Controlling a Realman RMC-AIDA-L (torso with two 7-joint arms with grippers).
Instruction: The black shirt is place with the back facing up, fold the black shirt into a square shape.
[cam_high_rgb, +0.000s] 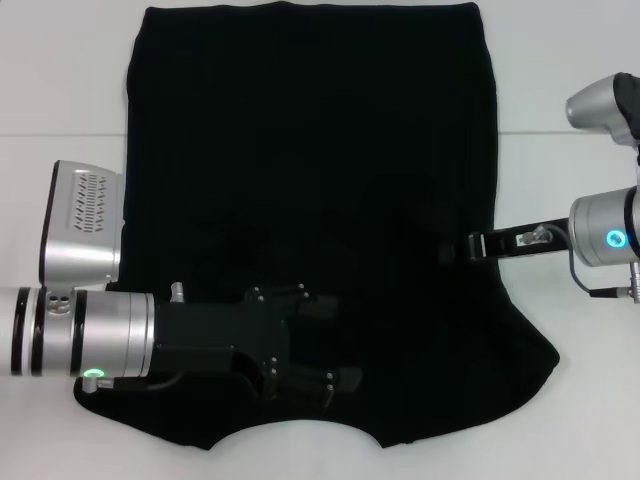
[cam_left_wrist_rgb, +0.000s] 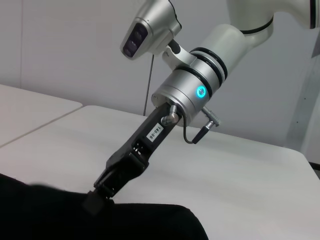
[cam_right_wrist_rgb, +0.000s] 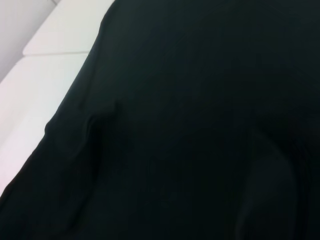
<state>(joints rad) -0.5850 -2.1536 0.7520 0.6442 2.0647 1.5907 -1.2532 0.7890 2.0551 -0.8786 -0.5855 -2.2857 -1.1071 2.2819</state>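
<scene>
The black shirt (cam_high_rgb: 310, 150) lies flat on the white table (cam_high_rgb: 60, 100), plain side up, its neckline at the near edge and one sleeve sticking out at the near right. My left gripper (cam_high_rgb: 345, 342) hovers over the shirt's near-left part, fingers spread open, nothing between them. My right gripper (cam_high_rgb: 448, 250) reaches in from the right, its tip at the shirt's right side. In the left wrist view the right gripper (cam_left_wrist_rgb: 95, 202) touches the shirt (cam_left_wrist_rgb: 60, 220) at the cloth's edge. The shirt (cam_right_wrist_rgb: 190, 130) fills the right wrist view, with soft wrinkles.
Bare white table (cam_high_rgb: 570, 420) borders the shirt on both sides. A seam between table panels (cam_high_rgb: 560, 133) runs at the right. A grey wall (cam_left_wrist_rgb: 60, 45) stands behind the table.
</scene>
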